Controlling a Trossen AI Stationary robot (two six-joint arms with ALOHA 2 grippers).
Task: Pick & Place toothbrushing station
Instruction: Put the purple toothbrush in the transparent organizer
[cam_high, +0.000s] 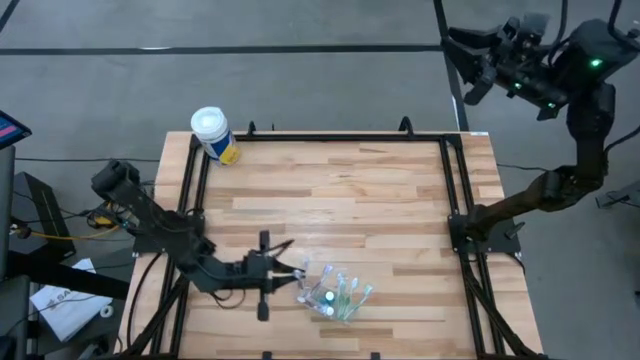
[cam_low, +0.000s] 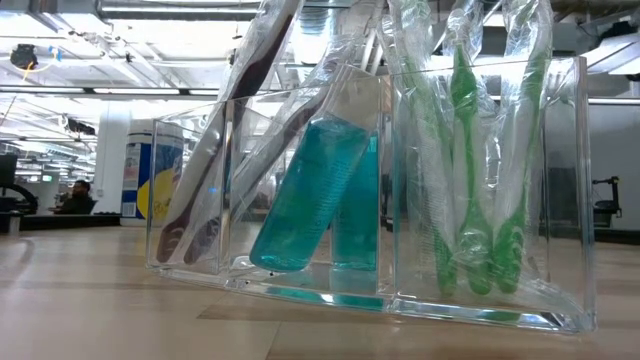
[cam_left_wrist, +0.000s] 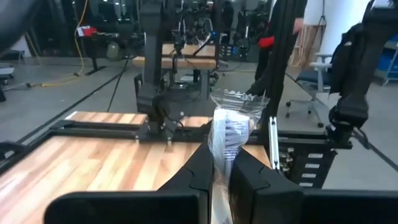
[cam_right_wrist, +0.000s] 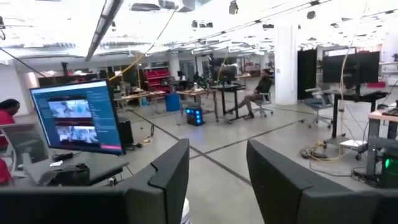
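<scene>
The toothbrushing station (cam_high: 335, 295) is a clear plastic holder standing on its base on the wooden table near the front edge. In the low view its compartments hold wrapped dark-purple toothbrushes (cam_low: 215, 170), two teal tubes (cam_low: 320, 195) and wrapped green toothbrushes (cam_low: 470, 170). My left gripper (cam_high: 292, 272) is just left of the holder, shut on a wrapped toothbrush (cam_left_wrist: 225, 124) held up in the air, clear of it. My right gripper (cam_high: 468, 68) is open and empty, raised beyond the table's far right corner. My left gripper pinches the upper part of a toothbrush in its clear wrapper (cam_left_wrist: 221, 146) between its two fingers (cam_left_wrist: 196, 171). The fingers come roughly level from the table's left side. The wrapper's crinkled top (cam_left_wrist: 239, 99) stands up past the fingertips; the brush's lower end is hidden.
A white-capped canister with a yellow label (cam_high: 213, 135) stands at the table's far left corner; it also shows behind the holder in the low view (cam_low: 150, 175). A black frame (cam_high: 450, 190) runs along the table's edges. Bare wood lies in the table's middle and right.
</scene>
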